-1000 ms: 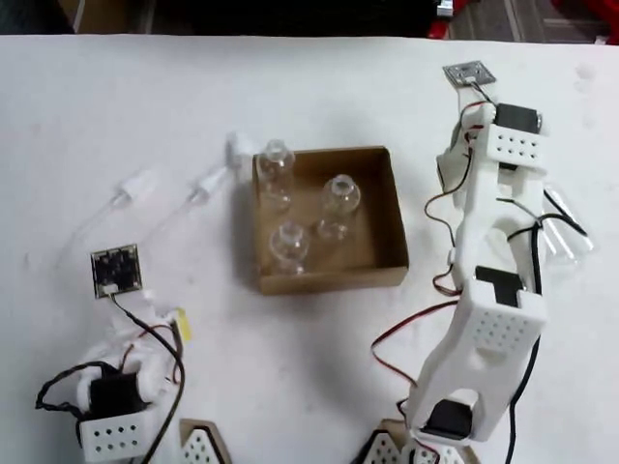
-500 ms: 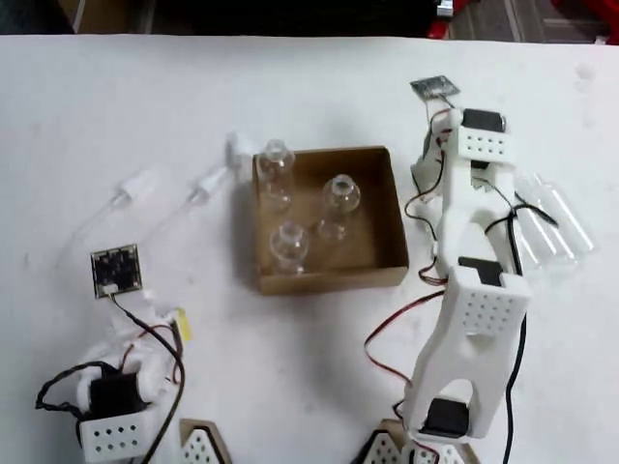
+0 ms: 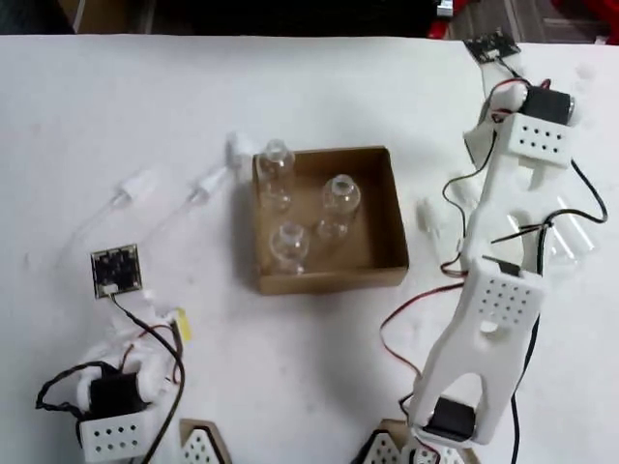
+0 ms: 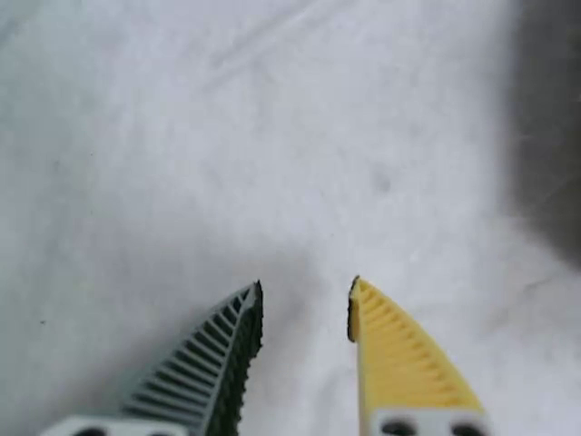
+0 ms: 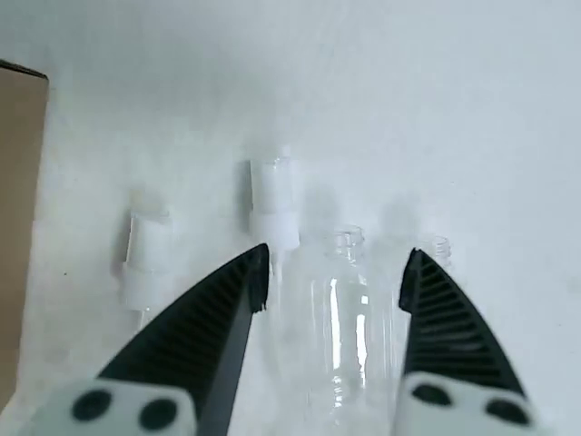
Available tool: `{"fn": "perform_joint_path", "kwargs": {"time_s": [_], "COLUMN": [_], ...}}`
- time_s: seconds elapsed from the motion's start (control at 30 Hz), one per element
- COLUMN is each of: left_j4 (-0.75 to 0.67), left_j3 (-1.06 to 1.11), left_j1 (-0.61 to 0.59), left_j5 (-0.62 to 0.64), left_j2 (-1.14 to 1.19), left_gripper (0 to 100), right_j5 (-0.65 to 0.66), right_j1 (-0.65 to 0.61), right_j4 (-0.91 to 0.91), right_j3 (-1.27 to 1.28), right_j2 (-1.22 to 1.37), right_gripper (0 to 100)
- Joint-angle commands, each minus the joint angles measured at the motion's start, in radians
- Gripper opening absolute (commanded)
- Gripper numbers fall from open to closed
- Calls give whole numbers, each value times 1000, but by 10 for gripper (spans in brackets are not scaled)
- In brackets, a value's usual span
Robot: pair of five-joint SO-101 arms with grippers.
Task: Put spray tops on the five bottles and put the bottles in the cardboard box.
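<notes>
High view: brown cardboard box (image 3: 329, 278) at mid-table, three upright clear bottles (image 3: 339, 198) inside.
Left wrist: left gripper (image 4: 306, 304) jaws narrowly apart over bare white table (image 4: 272, 136).
Right wrist: right gripper (image 5: 336, 263) jaws wide, with a lying clear bottle (image 5: 349, 313) near the table's right edge between them and white spray tops (image 5: 272, 204) beside it.

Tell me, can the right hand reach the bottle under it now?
Probably yes: the right hand is open, with the bottle lying bare between its fingers; a spray top lies close to one finger.
</notes>
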Motion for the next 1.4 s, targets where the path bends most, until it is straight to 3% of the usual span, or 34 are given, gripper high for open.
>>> {"fn": "perform_joint_path", "kwargs": {"time_s": [0.0, 0.43, 1.1, 1.37], "left_j4": [6, 6, 6, 6], "left_j3": [0, 0, 0, 0], "left_j1": [-8, -5, -5, -4], "left_j5": [15, 15, 17, 17], "left_j2": [-5, -5, -5, -5], "left_gripper": [146, 146, 146, 146], "right_j5": [68, 80, 210, 210], "right_j1": [18, 128, 130, 125], "right_j4": [19, -36, -47, -44], "right_j3": [-126, -218, -227, -229], "right_j2": [90, 249, 366, 331], "right_gripper": [205, 208, 203, 99]}}
